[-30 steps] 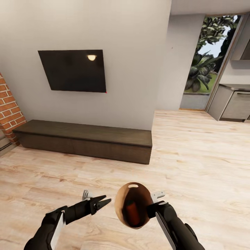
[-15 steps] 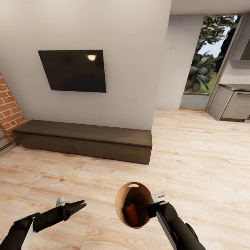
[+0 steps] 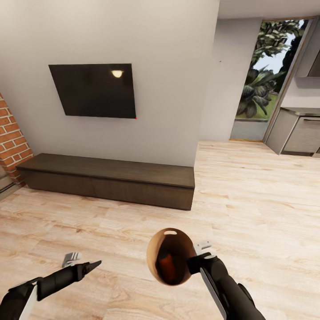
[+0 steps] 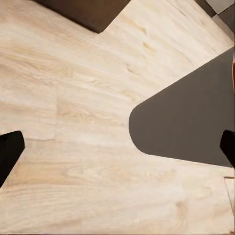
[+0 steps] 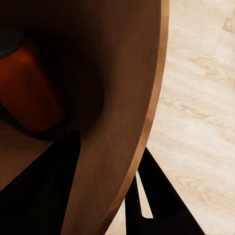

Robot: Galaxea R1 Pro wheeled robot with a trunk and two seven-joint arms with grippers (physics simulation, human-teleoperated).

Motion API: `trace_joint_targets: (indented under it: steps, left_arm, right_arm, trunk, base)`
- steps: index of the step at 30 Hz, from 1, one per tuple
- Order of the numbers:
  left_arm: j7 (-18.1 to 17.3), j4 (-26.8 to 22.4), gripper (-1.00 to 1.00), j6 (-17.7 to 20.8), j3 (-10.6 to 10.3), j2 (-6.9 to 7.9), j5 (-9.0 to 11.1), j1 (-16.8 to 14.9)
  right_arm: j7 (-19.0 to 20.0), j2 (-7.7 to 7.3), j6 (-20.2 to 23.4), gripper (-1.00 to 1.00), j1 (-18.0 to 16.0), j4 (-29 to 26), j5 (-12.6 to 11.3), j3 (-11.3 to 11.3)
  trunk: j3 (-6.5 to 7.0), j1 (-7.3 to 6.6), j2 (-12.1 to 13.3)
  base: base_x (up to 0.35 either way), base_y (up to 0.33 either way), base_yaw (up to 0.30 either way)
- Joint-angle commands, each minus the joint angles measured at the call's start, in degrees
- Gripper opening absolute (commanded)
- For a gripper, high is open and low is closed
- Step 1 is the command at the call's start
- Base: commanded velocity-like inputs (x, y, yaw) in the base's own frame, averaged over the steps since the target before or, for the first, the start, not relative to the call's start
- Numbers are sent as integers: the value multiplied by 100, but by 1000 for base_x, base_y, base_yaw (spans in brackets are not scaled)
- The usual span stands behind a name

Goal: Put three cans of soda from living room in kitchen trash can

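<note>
The right tool (image 3: 194,263) grips the rim of the tash can (image 3: 171,242), held above the wood floor (image 3: 249,200) with an orange soda can (image 3: 166,266) inside, while the left tool (image 3: 91,266) hangs empty, fingers spread wide

Your two arms are clad in matte black housings with rounded, segmented joints. The left arm (image 3: 42,284) carries a flat white panel along its forearm near the frame's lower corner and tapers into a slim black wrist; a small pale grey bracket projects beside it. The left gripper (image 3: 91,266) ends in pointed black fingers, whose dark tips (image 4: 9,152) appear at opposite edges of the left wrist view. The right arm (image 3: 229,291) is bulkier, black, with a long white stripe panel along the forearm and a light grey bracket at the wrist. The right gripper (image 5: 142,196) shows black, wedge-shaped fingers.
</note>
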Motion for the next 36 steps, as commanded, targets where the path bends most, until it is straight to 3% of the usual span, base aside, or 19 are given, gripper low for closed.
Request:
trace_joint_targets:
  steps: [1, 5, 9, 16, 36]
  left_arm:
    - [343, 10, 100, -80, -4, -17, 1, 0]
    - [1041, 43, 100, -275, -3, -60, 0, 0]
    - [1283, 370, 100, -449, 9, -67, -1, 0]
    - [1322, 674, 100, -919, 21, -67, 5, 0]
    - [1295, 840, 100, -1029, 21, -67, 25, 0]
  right_arm:
    - [-3, 1, -1, -100, -2, -18, -29, 2]
    - [-5, 1, 2, -100, -2, -37, -29, 1]
    - [-6, -2, 3, -100, -2, -43, -29, 1]
    - [-6, -7, 3, -100, -2, -44, -29, -1]
    - [-6, -26, 3, -100, -1, -45, -29, 1]
  trunk:
    - [0, 0, 0]
    - [0, 0, 0]
    - [0, 0, 0]
    - [0, 0, 0]
    - [31, 0, 0]
  base:
    - [0, 0, 0]
    - [0, 0, 0]
    - [0, 0, 0]
    - [0, 0, 0]
    - [0, 0, 0]
